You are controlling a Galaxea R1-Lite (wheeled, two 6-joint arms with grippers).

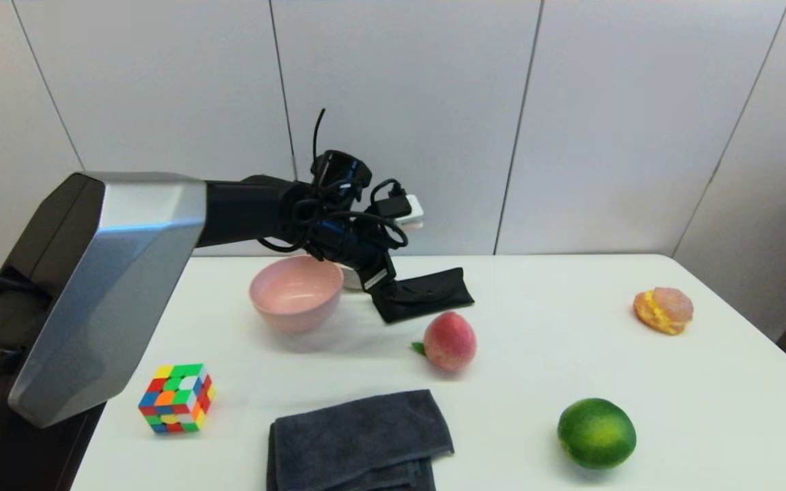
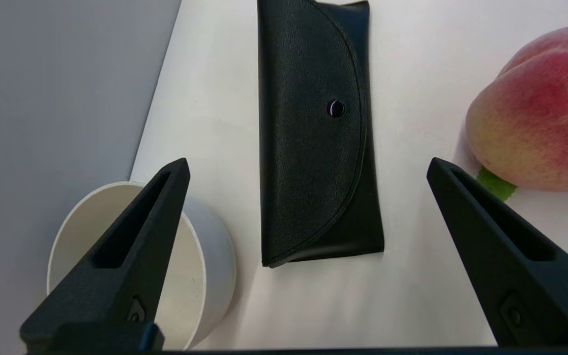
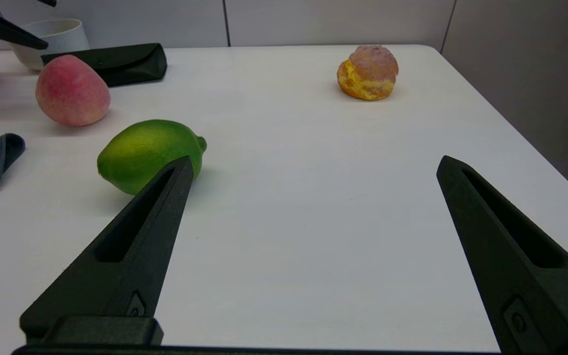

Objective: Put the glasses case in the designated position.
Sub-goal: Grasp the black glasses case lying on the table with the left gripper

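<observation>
The glasses case (image 1: 434, 292), a flat black pouch with a curved flap and a small snap, lies on the white table behind the peach (image 1: 449, 341). My left gripper (image 1: 385, 293) hovers over the case's left end. In the left wrist view this gripper (image 2: 308, 162) is open, and the case (image 2: 313, 138) lies untouched between and beyond its spread fingers. The case (image 3: 116, 61) also shows far off in the right wrist view. The right gripper (image 3: 313, 160) stands open and empty over the table's right side. No mark shows the designated position.
A pink bowl (image 1: 296, 293) and a white cup (image 2: 205, 266) stand just left of the case. Also on the table are a grey towel (image 1: 359, 443) at the front, a colour cube (image 1: 176, 399), a lime (image 1: 595, 433) and a cream puff (image 1: 664, 310).
</observation>
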